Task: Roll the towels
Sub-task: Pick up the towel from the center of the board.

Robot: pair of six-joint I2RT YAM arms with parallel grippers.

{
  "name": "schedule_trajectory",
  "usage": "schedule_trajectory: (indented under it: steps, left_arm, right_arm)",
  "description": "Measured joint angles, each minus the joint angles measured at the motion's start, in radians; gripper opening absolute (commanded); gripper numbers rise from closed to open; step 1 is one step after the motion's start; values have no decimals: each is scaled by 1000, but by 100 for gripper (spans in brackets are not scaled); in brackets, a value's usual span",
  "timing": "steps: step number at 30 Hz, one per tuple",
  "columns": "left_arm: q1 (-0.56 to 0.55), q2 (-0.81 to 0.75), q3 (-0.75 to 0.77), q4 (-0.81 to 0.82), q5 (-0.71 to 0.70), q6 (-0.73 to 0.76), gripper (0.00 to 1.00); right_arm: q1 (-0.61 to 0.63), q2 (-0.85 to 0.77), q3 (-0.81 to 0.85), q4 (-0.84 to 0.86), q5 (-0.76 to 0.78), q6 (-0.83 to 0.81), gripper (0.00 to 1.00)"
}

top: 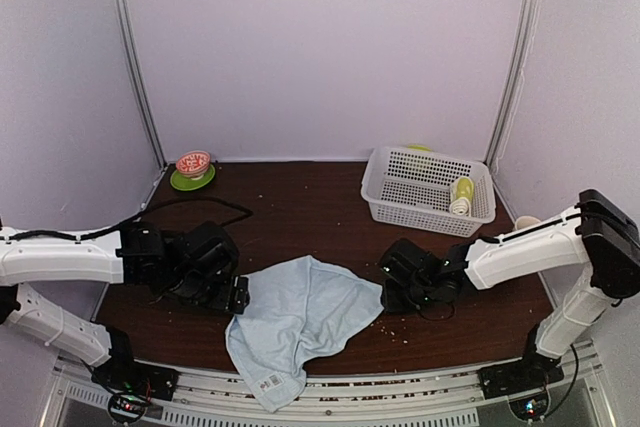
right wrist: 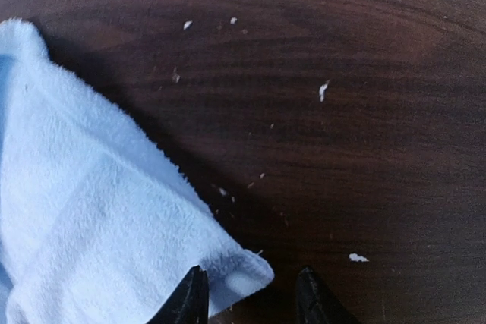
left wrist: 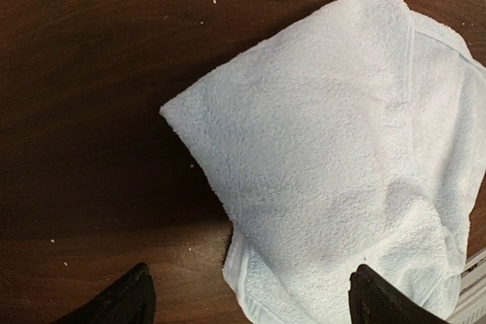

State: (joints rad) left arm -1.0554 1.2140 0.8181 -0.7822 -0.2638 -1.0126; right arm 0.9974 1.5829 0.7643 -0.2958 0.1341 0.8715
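The larger pale-blue towel [top: 300, 319] lies crumpled on the dark wood table, its tagged end hanging over the near edge. My left gripper [top: 238, 295] sits at its left side. In the left wrist view the left gripper [left wrist: 254, 305] is wide open and a folded part of the towel [left wrist: 326, 149] lies between and beyond the fingers. My right gripper [top: 386, 287] is at the towel's right corner. In the right wrist view the right gripper [right wrist: 252, 297] stands open, the towel [right wrist: 91, 218] corner between its fingertips. The small lime-green towel [top: 462, 194] lies rolled in the basket.
A white slotted basket [top: 405, 187] stands at the back right. At the back left, a green plate [top: 180, 183] carries a red bowl [top: 193, 161]. A black cable [top: 215, 203] runs over the table behind the left arm. White crumbs [right wrist: 324, 90] dot the wood.
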Motion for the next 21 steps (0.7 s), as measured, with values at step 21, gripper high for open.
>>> schedule_trajectory:
  steps: [21]
  left_arm:
    - [2,-200,113,-65,-172,21,89]
  right_arm:
    - [-12,-370,327,-10,-87,-311,0]
